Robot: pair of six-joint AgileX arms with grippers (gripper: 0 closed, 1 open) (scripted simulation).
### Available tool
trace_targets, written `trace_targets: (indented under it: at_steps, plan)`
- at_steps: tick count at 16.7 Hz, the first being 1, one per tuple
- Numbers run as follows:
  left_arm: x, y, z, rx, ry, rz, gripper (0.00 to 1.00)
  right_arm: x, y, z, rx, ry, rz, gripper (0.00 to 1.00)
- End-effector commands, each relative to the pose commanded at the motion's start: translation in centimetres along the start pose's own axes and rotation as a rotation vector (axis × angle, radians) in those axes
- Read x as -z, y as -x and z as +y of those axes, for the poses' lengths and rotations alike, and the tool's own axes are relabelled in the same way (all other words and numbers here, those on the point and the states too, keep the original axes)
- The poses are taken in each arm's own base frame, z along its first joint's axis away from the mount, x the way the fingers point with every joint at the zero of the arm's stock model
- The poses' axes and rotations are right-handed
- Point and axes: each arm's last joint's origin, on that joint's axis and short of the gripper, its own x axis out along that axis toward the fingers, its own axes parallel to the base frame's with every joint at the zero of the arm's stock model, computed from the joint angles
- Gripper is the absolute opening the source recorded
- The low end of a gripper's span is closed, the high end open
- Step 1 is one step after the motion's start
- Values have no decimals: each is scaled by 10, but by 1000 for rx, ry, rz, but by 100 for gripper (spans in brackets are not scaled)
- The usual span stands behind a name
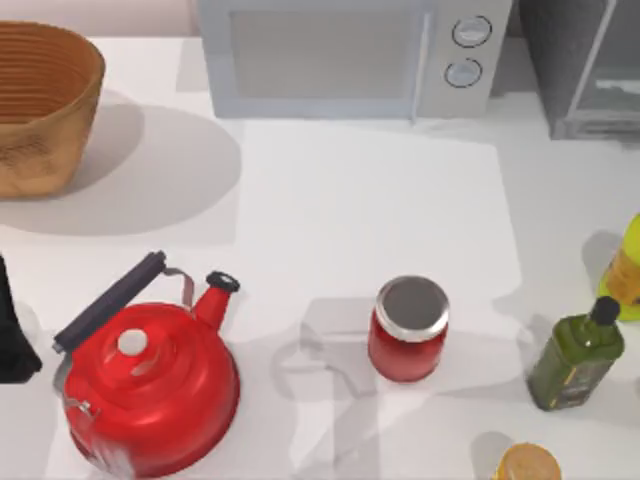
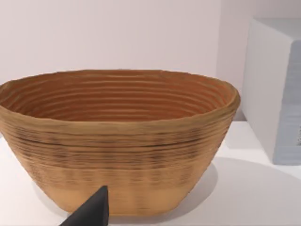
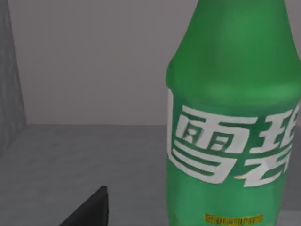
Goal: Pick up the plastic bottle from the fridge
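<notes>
From our right wrist camera, the plastic bottle [image 3: 233, 122] stood upright and close on a grey floor between grey walls, seemingly inside the fridge [image 1: 585, 65], which sat just right of the white microwave [image 1: 350, 55] at the table's back edge. 1 dark fingertip [image 3: 89, 209] showed near the bottle, apart from it; we could not tell how our right jaws stood. Our left arm [image 1: 12, 335] waited well left of the microwave, beside the red kettle [image 1: 150, 385], facing the wicker basket [image 2: 117, 141]; its jaw state we could not tell either.
</notes>
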Motion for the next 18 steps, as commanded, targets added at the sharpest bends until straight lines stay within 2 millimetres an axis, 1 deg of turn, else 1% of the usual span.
trace_targets:
  at_steps: [4,6,8,11,18]
  plan:
    - [0,0,0,0,0,0,100,-4,-35,-1,0,3,-15,100]
    - [0,0,0,0,0,0,100,-3,-48,1,0,3,-11,100]
    - [0,0,0,0,0,0,100,-3,-52,1,0,2,-6,100]
    - [0,0,0,0,0,0,100,-3,-52,1,0,2,-6,100]
    - [0,0,0,0,0,0,100,-3,-52,1,0,2,-6,47]
